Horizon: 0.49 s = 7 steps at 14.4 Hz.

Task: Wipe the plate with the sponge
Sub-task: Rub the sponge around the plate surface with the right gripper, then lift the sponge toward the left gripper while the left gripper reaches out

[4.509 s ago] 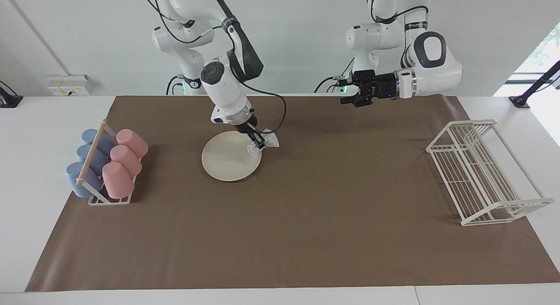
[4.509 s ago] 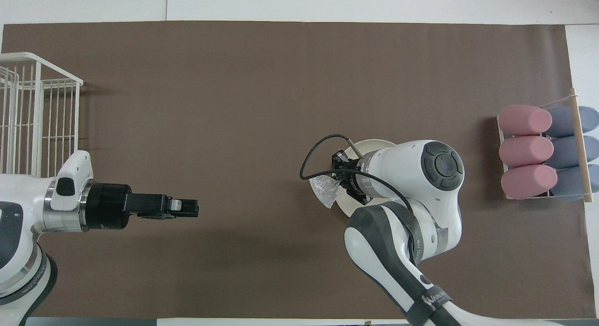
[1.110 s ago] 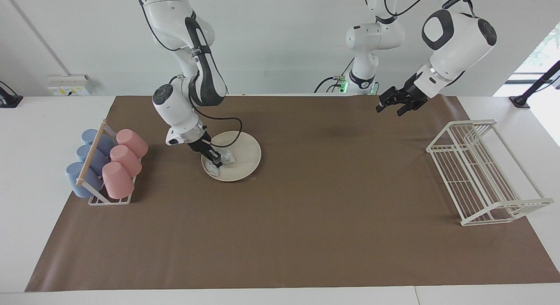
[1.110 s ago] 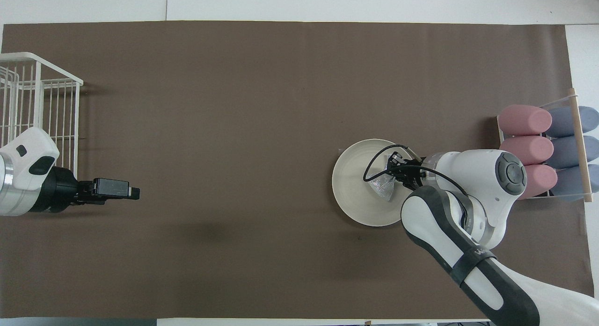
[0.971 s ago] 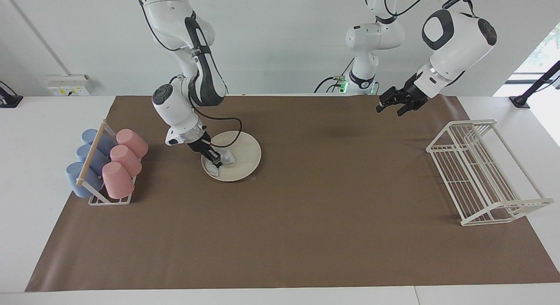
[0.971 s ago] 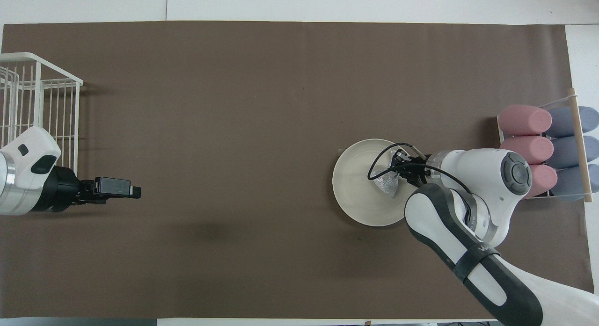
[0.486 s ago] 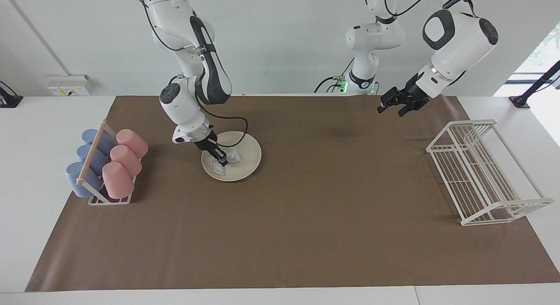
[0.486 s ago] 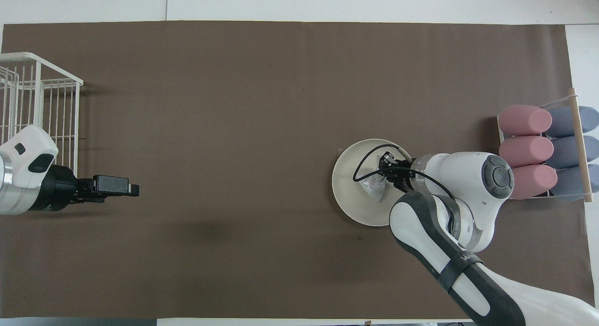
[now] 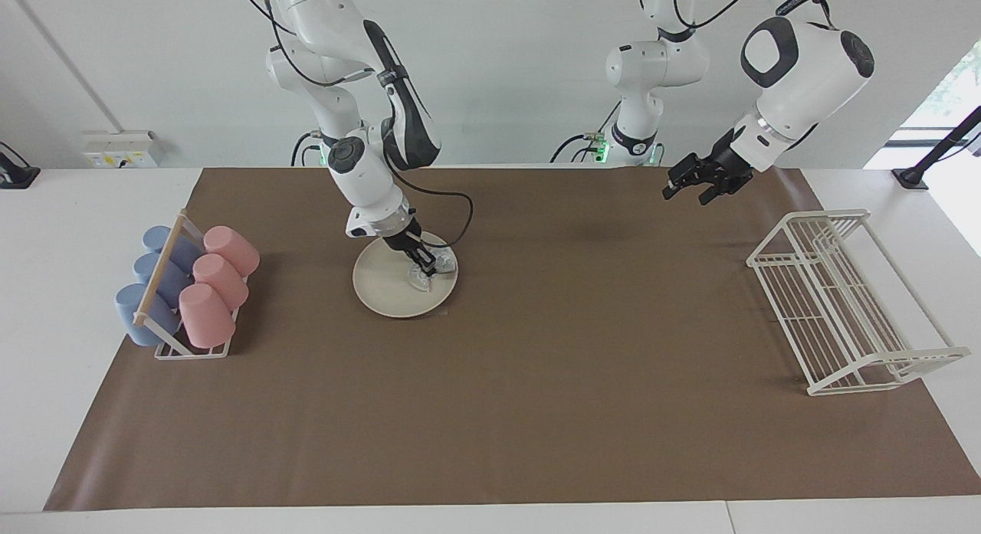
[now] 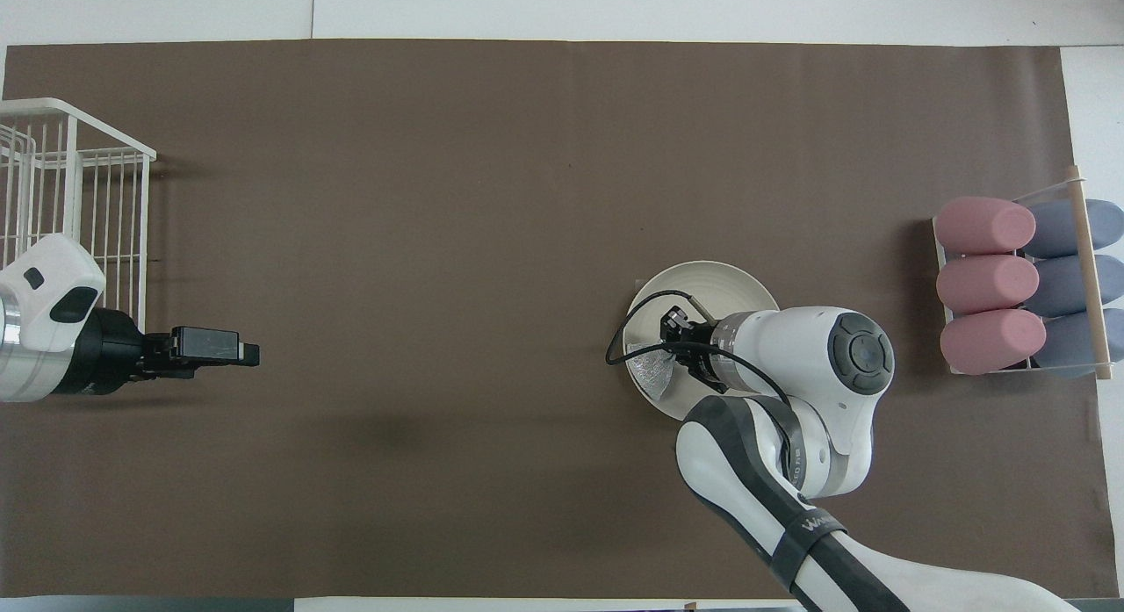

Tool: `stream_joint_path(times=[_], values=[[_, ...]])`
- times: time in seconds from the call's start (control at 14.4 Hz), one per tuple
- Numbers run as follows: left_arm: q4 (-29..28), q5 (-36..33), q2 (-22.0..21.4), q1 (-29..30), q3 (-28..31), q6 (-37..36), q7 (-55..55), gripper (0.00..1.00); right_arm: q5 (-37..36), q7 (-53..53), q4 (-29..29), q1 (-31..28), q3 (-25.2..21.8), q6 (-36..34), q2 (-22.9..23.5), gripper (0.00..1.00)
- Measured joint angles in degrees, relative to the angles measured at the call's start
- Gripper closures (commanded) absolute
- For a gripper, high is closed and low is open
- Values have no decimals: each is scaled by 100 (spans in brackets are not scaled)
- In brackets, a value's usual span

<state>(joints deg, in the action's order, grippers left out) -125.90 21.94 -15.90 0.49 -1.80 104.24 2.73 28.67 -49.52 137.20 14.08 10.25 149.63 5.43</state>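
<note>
Sponge [image 9: 431, 272]: soft, light mesh pad, I judge; pinched in my right tool [image 9: 426, 270], pressed on the plate's part toward the left arm's end.
Plate [image 9: 387, 285]: stiff, probably slick; flat on the worktop [image 9: 536, 411], could skid.
Room: cup rack [image 9: 184, 289] near; brown mat open elsewhere.
Left tool [image 9: 690, 183]: waits aloft, clenched or not I cannot tell.

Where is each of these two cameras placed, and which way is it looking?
Facing view: high across the table, looking at the robots; both arms are cut off at the top edge, right gripper pressing the sponge on the plate, left gripper waiting over the brown mat.
Overhead view: high above the robots' end, looking steeply down; only forearms and grippers show.
Shared: plate, sponge, cup rack, wire rack.
</note>
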Motion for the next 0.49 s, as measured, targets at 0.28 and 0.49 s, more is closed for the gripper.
stream_joint_path(times=[0.28,0.49], values=[[-30,0,4,0,1,1,0,0,0,-711,-257,50,6,-480,7,100],[-33,0,4,2,4,1,-57,0,-44,-1829,-1074,299,20,-1309,1,100]])
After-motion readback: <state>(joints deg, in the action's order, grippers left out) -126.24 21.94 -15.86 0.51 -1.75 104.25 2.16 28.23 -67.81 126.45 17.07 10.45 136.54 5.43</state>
